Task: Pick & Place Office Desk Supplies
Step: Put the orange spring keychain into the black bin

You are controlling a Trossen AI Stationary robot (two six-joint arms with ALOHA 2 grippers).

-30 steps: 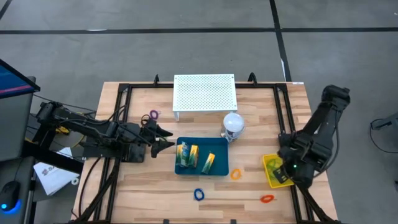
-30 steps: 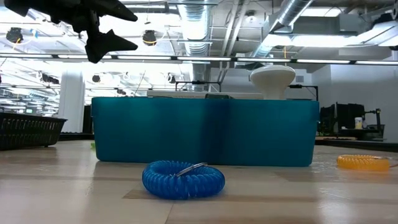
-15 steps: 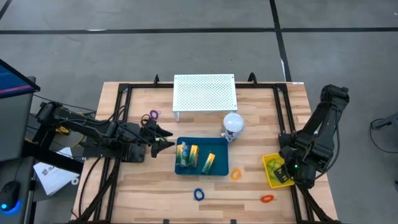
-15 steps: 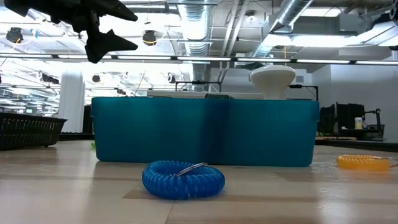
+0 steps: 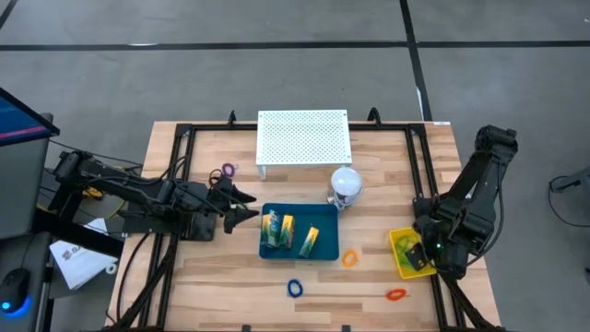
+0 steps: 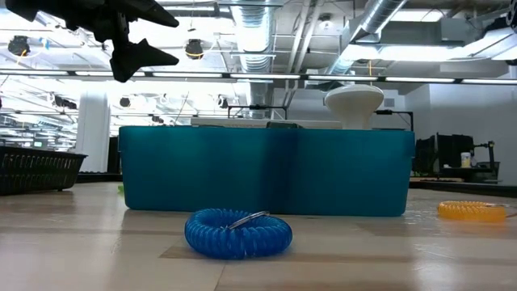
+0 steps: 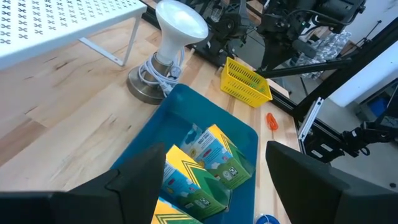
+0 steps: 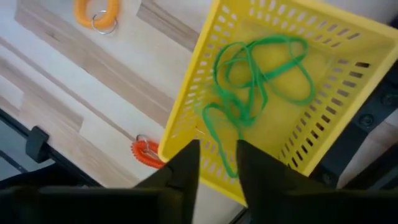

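My right gripper hangs open, pointing down over the yellow basket at the table's right edge. Green loops lie in that basket. My left gripper waits open above the table, just left of the blue tray. Yellow-green crayon boxes lie in the tray. Loose on the wood lie a blue loop, an orange loop, a red loop and a purple loop. My right gripper's fingers stand on either side of one green strand that runs from the basket floor toward them. Whether they touch it, I cannot tell.
A white bulb-shaped object stands just behind the tray's far right corner. A white perforated board on legs stands at the far edge. Black frame rails run along the table's sides. Bare wood lies in front of the tray.
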